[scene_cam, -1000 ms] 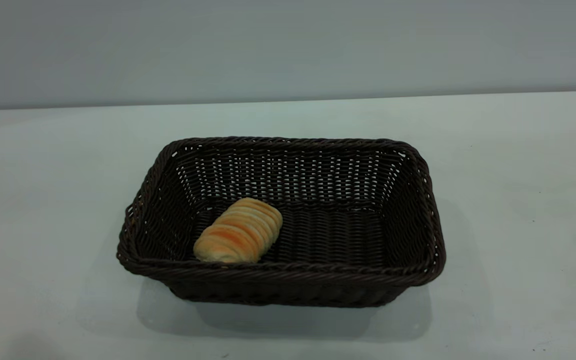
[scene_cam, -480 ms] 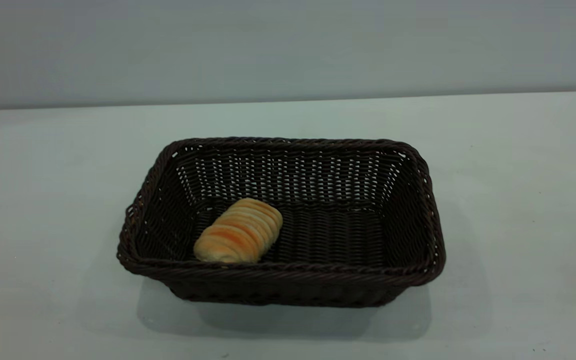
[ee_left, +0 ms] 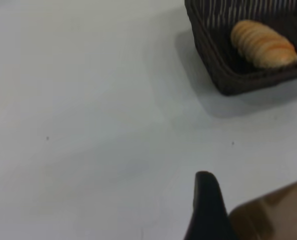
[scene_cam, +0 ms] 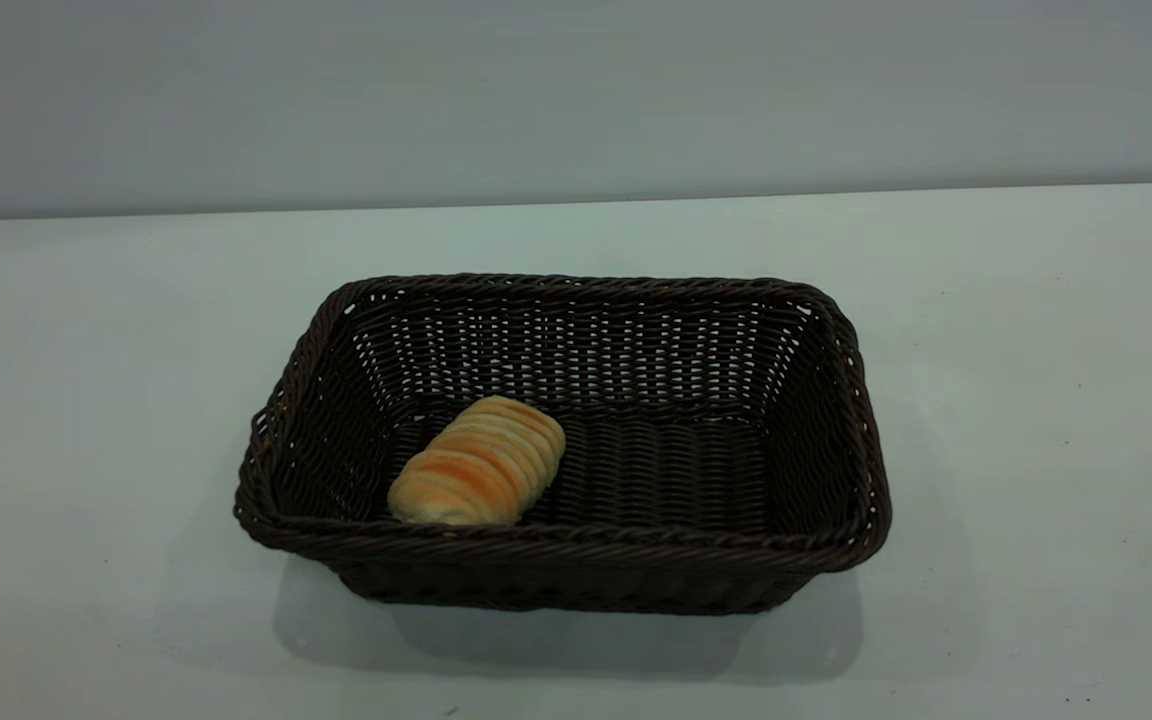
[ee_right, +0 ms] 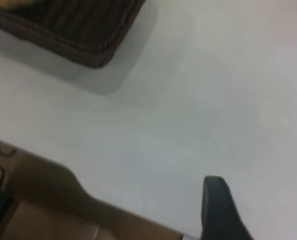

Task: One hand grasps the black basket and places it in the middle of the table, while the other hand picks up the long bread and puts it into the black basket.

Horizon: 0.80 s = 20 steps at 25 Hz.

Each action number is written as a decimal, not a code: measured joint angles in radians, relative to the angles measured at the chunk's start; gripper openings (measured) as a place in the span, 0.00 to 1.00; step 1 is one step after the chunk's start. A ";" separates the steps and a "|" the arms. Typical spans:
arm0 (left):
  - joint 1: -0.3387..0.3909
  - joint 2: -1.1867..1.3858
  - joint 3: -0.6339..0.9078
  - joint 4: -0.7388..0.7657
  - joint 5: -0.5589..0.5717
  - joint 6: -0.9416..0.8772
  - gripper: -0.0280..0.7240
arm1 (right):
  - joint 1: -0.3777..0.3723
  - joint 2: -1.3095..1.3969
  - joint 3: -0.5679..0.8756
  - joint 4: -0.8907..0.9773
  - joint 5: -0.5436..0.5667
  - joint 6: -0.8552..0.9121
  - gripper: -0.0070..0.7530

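The black basket (scene_cam: 576,560) stands in the middle of the table (scene_cam: 1016,400). The long bread (scene_cam: 477,462) lies inside it at its left end, near the front wall. Neither gripper shows in the exterior view. In the left wrist view the basket's corner (ee_left: 223,75) and the bread (ee_left: 263,44) are far off; my left gripper (ee_left: 258,205) is open and empty, with one finger (ee_left: 207,205) in view. In the right wrist view my right gripper (ee_right: 261,200) is open and empty, far from the basket's corner (ee_right: 88,45).
Both grippers hang back over the table's near edge (ee_right: 113,212), with brown floor (ee_left: 273,215) beyond it. Bare tabletop lies all round the basket. A grey wall (scene_cam: 576,100) closes the far side.
The basket and the bread have not moved. A faint shadow at the table's near left corner has faded away.
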 joint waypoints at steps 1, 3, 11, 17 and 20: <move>0.000 -0.016 0.000 0.005 0.001 0.000 0.75 | 0.000 -0.015 0.000 0.000 0.000 0.000 0.57; 0.000 -0.047 0.000 0.007 0.001 0.000 0.75 | 0.000 -0.038 0.000 0.000 0.000 0.000 0.57; 0.000 -0.076 0.053 -0.011 -0.004 0.000 0.75 | 0.000 -0.092 0.001 0.000 0.006 0.000 0.57; 0.000 -0.076 0.093 -0.036 -0.017 -0.001 0.75 | 0.000 -0.101 0.001 0.000 0.007 0.000 0.57; 0.000 -0.076 0.095 -0.037 -0.020 -0.001 0.75 | 0.000 -0.101 0.001 0.000 0.007 0.000 0.57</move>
